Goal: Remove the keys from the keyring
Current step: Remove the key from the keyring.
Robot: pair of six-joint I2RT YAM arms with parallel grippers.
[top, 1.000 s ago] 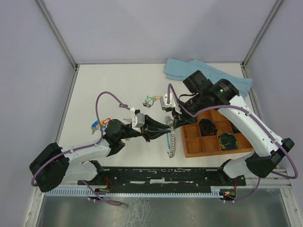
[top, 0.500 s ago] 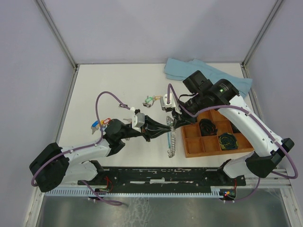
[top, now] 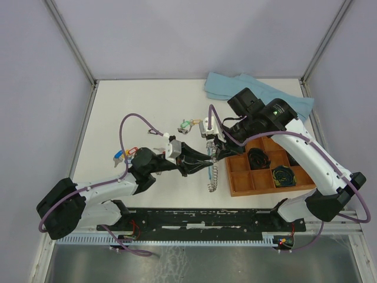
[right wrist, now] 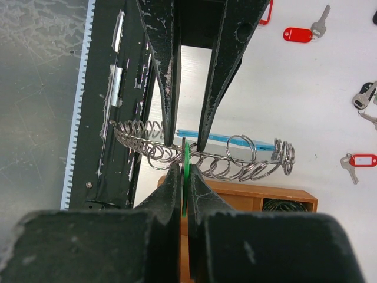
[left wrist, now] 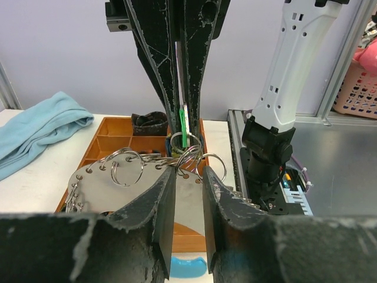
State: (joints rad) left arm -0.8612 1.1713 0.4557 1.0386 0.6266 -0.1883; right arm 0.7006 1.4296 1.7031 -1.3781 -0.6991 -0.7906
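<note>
The keyring (top: 212, 178), a light-blue arc with a row of silver split rings (right wrist: 235, 165), hangs between both grippers near the table's middle. My right gripper (right wrist: 184, 171) is shut on a green key tag (right wrist: 186, 158) that sits among the rings; it comes down from above in the left wrist view with the green tag (left wrist: 184, 127) showing. My left gripper (left wrist: 187, 177) stands narrowly open, its fingertips (right wrist: 171, 138) on either side of that tag at the ring row. From the top, the left gripper (top: 207, 158) and right gripper (top: 215, 151) nearly meet.
An orange wooden tray (top: 235, 184) with black coiled cables (top: 257, 157) sits right of the keyring. Loose tagged keys lie at the left (top: 122, 154) and a green-tagged one (top: 186, 124) behind. A blue cloth (top: 235, 85) lies at the back right.
The left gripper has stayed in place, and the keyring's near end has risen a touch. The right arm has stayed still.
</note>
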